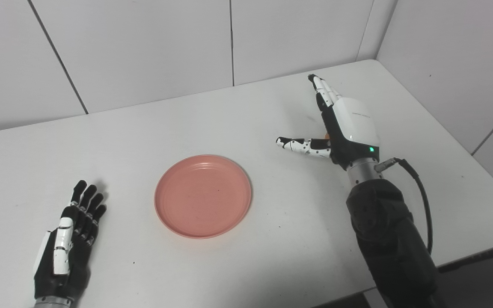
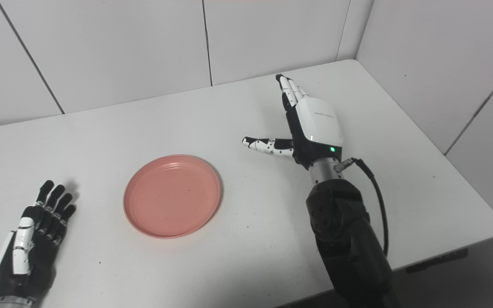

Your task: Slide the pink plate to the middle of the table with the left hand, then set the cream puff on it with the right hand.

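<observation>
The pink plate lies flat near the middle of the white table, with nothing on it. My left hand rests on the table to the plate's left, fingers straight and apart, holding nothing. My right hand is open to the right of the plate, fingers stretched toward the back wall and thumb pointing left. A small orange sliver shows under its palm between thumb and fingers; it may be the cream puff, and the rest is hidden by the hand.
White wall panels close the table's back and right sides. The table's right corner and front edge lie close to my right arm. A black cable loops off the right wrist.
</observation>
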